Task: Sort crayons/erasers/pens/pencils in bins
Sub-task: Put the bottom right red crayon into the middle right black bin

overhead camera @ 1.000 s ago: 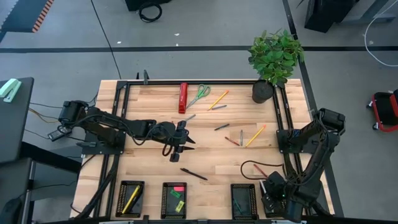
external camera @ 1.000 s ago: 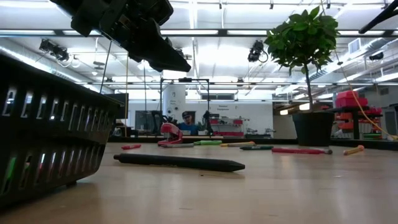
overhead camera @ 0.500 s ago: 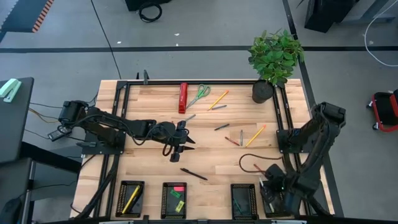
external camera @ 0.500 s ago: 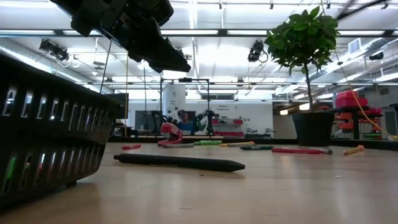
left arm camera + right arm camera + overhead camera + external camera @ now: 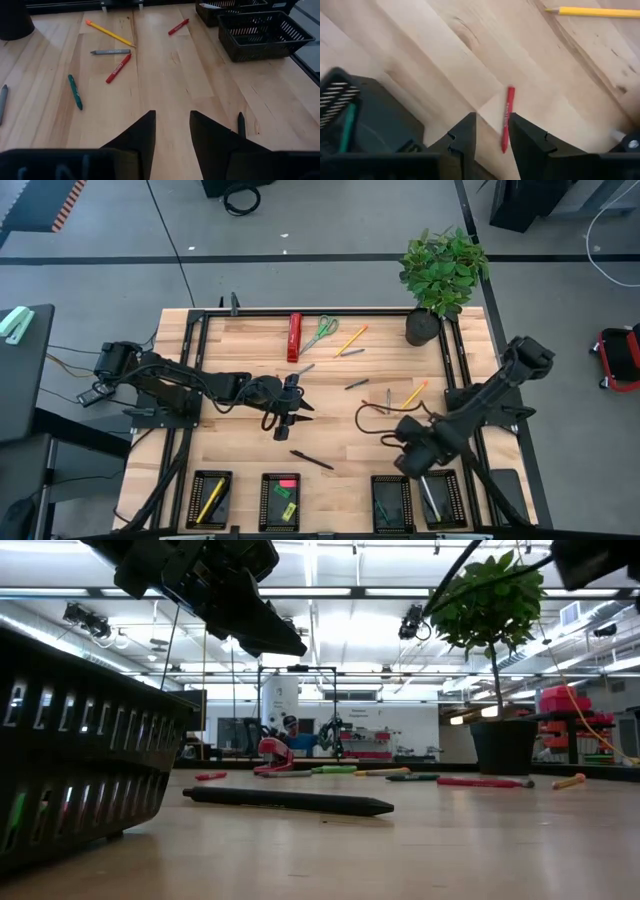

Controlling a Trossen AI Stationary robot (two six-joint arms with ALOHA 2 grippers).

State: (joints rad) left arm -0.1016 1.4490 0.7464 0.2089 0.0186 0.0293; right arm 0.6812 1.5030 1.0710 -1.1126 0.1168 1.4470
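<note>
I see the right gripper [image 5: 491,131] spread and empty above a slim red crayon [image 5: 507,118] on pale wood grain, beside a ribbed black bin [image 5: 350,107]. The left gripper [image 5: 172,131] hangs spread mid-table, near a dark pen [image 5: 241,124].

light: bright, even, ceiling strips | shadows: soft | blur: right wrist view, slight

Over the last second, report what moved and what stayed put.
The right gripper swung up from the rightmost bin toward the table's middle, open and empty, now above a red crayon. The left gripper stayed hovering, open; the black pen hasn't shifted.
</note>
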